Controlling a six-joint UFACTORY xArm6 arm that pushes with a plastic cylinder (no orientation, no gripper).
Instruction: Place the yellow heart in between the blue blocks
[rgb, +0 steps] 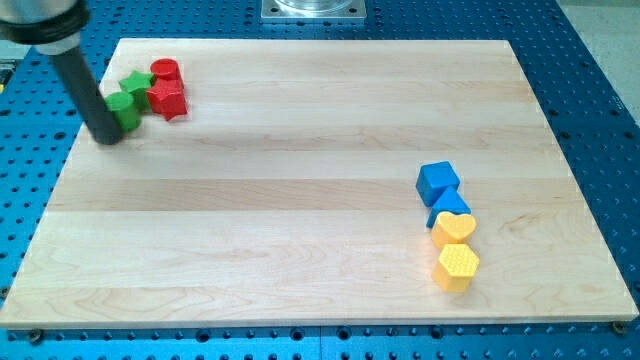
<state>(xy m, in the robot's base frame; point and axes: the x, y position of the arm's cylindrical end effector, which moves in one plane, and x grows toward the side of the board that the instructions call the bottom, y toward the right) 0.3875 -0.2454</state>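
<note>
Camera view, starting at the view's bottom: a yellow hexagon (457, 267) sits nearest the board's lower edge on the view's right, and just above it, touching, is the yellow heart (453, 229). Touching the heart from above is a blue block (452, 206), partly hidden so its shape is hard to tell, and above that, also touching, a blue cube (438, 181). The four make a tight column, with the heart below both blue blocks rather than between them.

Far off at the view's top left, my tip (106, 137) rests on the wooden board (300, 180) just left of a green block (123, 108); a green star (137, 82), a red cylinder (165, 72) and a red block (168, 99) cluster beside it. The rod has nothing to close; it only pushes, and here it looks to be touching or nearly touching the green block.

To do this well, I judge the blue pair needs a gap first: cross the open board, approach from the view's left, and nudge the blue cube upward away from its neighbour. Then work the heart sideways out of the column and up into that gap, with short pushes so the hexagon does not tag along.
</note>
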